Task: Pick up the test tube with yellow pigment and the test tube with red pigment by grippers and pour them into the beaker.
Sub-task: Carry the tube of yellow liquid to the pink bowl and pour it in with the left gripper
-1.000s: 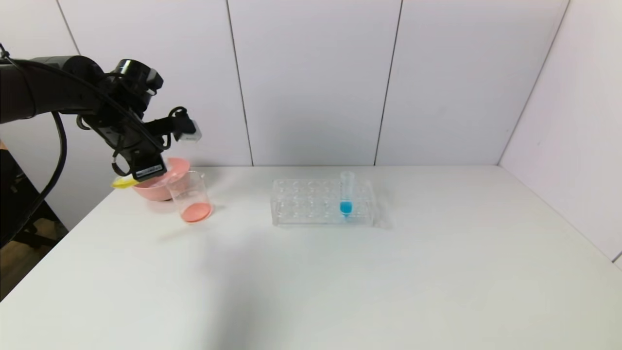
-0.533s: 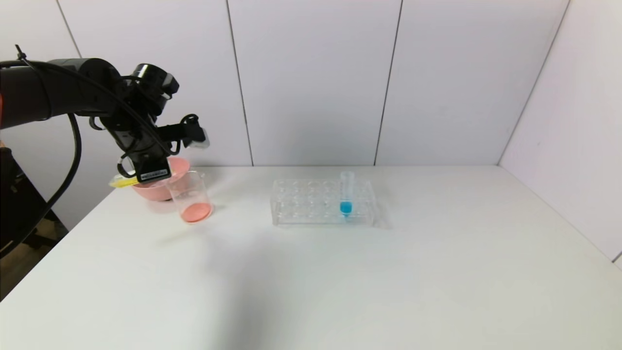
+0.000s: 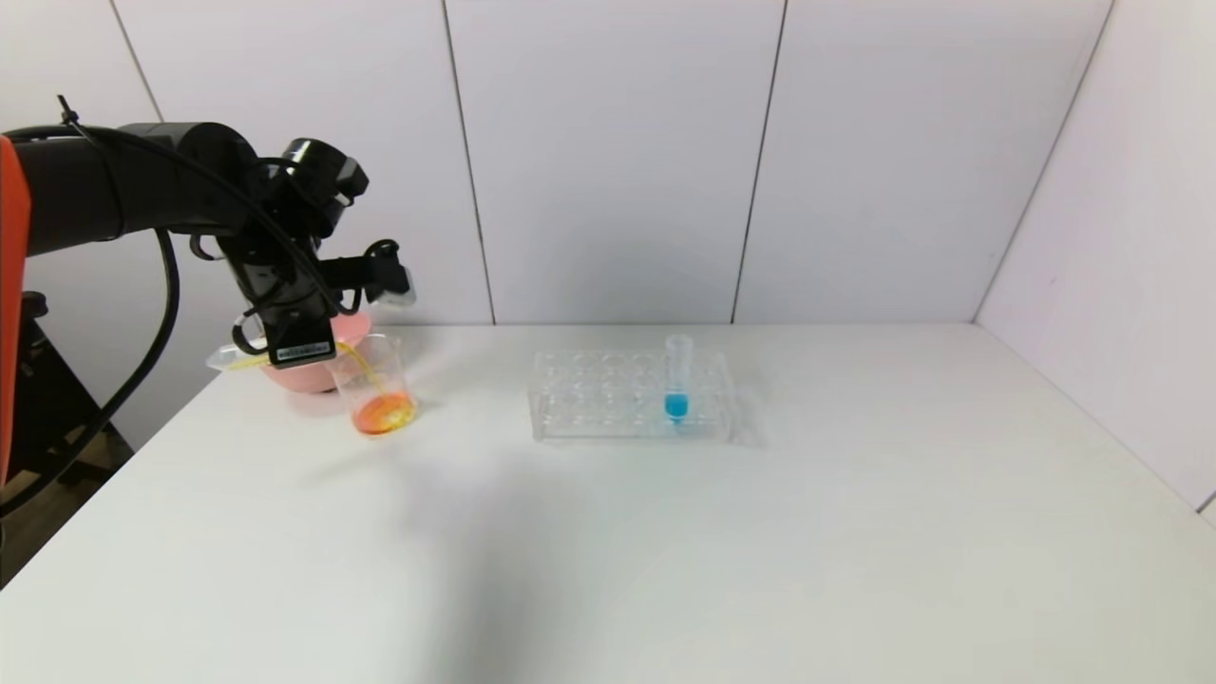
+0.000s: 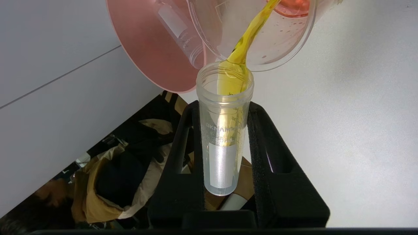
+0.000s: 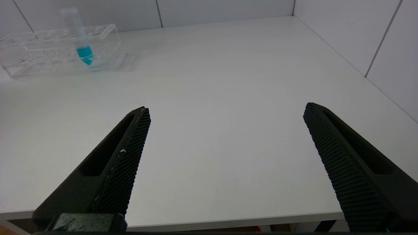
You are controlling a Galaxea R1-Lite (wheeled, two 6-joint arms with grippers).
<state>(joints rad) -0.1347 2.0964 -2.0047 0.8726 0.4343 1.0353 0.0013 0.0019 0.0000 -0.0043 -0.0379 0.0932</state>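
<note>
My left gripper (image 3: 302, 347) is shut on the test tube with yellow pigment (image 3: 228, 359) and holds it tipped over, mouth at the beaker's rim. In the left wrist view the tube (image 4: 223, 137) sits between both fingers of the gripper (image 4: 224, 106). A yellow stream runs from its mouth into the beaker (image 4: 287, 42). The beaker (image 3: 375, 385) stands on the table and holds orange liquid. No red-tipped tube shows. A clear empty tube (image 4: 178, 29) lies in the pink bowl. My right gripper (image 5: 225, 114) is open and empty over the table's front edge.
The pink bowl (image 3: 288, 377) stands right behind the beaker at the table's far left; it also shows in the left wrist view (image 4: 147, 49). A clear tube rack (image 3: 589, 399) with one blue-tipped tube (image 3: 676, 380) stands mid-table.
My left gripper has tipped the tube further. Yellow liquid now flows out, and the beaker's liquid has turned from pink-red to orange.
</note>
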